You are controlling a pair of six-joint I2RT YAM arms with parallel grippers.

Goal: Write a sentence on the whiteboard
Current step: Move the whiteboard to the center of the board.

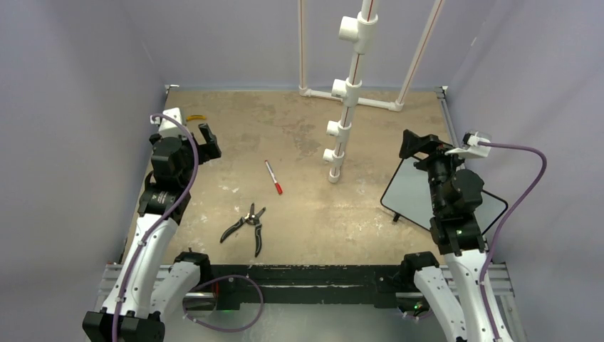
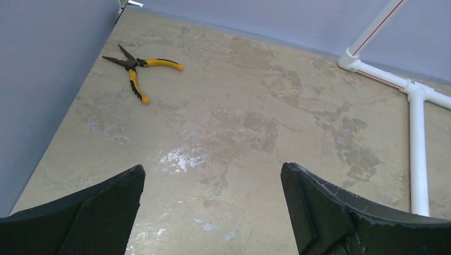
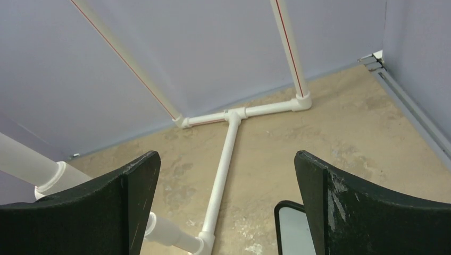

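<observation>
A: Hands?

B: Left hand [image 1: 208, 142] is spread wide and holds nothing, at the upper left of the top view. Right hand [image 1: 417, 146] is also spread and empty, at the right of the frame, over the far end of the whiteboard [image 1: 407, 187].

A: Board position?

B: It stands propped up on the desk [image 1: 306, 221] at the right of the frame, turned at an angle. The right arm hides its middle. No writing shows on the visible part. The right wrist view shows only 1 corner, at the bottom edge.

A: Pen?

B: A red marker [image 1: 273, 177] lies at centre frame, well apart from the board and between the 2 arms. Black cutters [image 1: 246, 226] lie near it, lower in the frame. I cannot tell whether the marker is capped.

A: Failure modes?

B: 1, the marker is thin and round, so a skewed pinch could roll it or leave the tip at a poor angle. 2, the board looks glossy and light, so pen pressure may slide it unless the other hand steadies it. It sits near the right desk edge and the wall. 3, the white pipe frame [image 1: 349, 92] reaches down toward centre, between marker and board, and a low carry could clip it.

A: Room to move?

B: There is bare desk around the marker. The left arm is close to the left wall. Yellow pliers [image 2: 139, 71] lie in the far upper left corner, out of the way.
</observation>
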